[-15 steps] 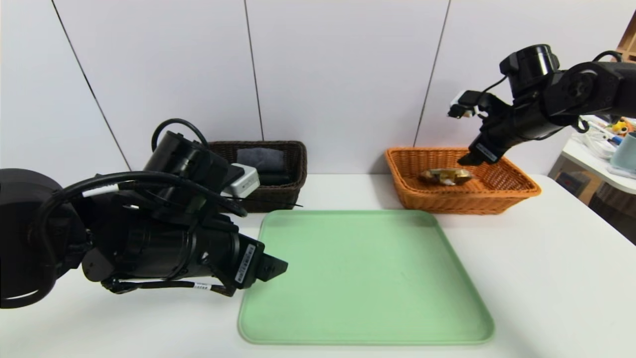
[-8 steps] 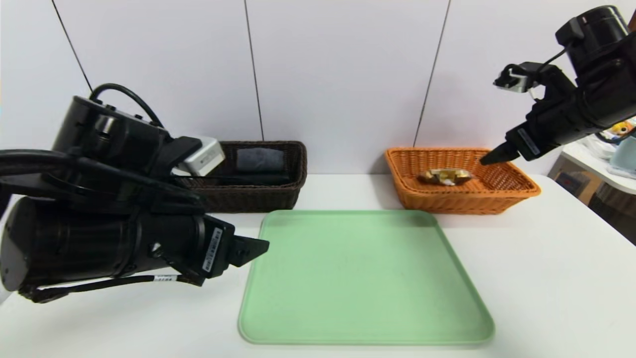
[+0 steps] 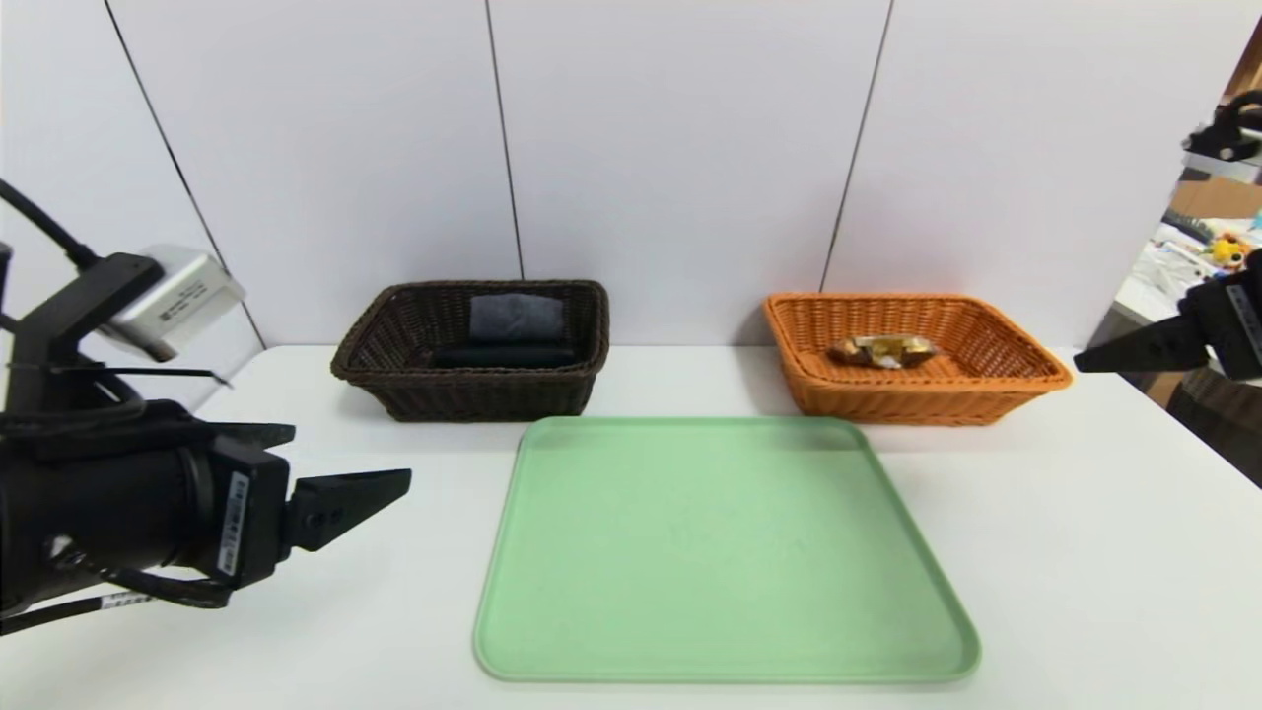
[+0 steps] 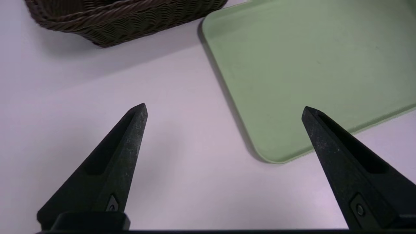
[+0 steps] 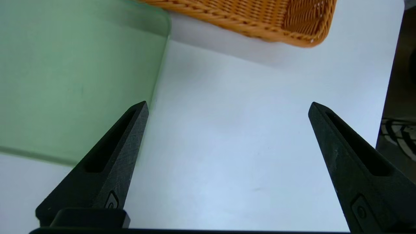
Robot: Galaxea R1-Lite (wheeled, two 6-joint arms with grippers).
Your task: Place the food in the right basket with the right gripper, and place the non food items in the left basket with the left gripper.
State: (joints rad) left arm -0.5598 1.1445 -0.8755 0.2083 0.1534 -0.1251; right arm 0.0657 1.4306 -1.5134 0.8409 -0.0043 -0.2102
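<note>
The dark brown left basket (image 3: 473, 390) holds a grey cloth (image 3: 516, 318) and a black item (image 3: 503, 356). In the orange right basket (image 3: 1006, 380) lies a gold-wrapped food item (image 3: 880, 349). The green tray (image 3: 725, 552) between them carries nothing. My left gripper (image 3: 345, 463) hangs open over the table, left of the tray, with nothing between its fingers (image 4: 130, 143). At the far right edge, my right gripper (image 3: 1109, 357) stands open and empty above the table beside the orange basket (image 5: 260, 19); its fingers (image 5: 120, 146) are wide apart.
A white table (image 3: 1085, 552) carries everything, against a white panelled wall. A cluttered side table (image 3: 1183, 296) stands beyond the right edge. The tray's corner (image 4: 276, 152) and the brown basket's wall (image 4: 123, 22) show in the left wrist view.
Both arms have pulled back outward. The left gripper moved left, away from the tray. The right gripper left the orange basket and retreated to the far right edge.
</note>
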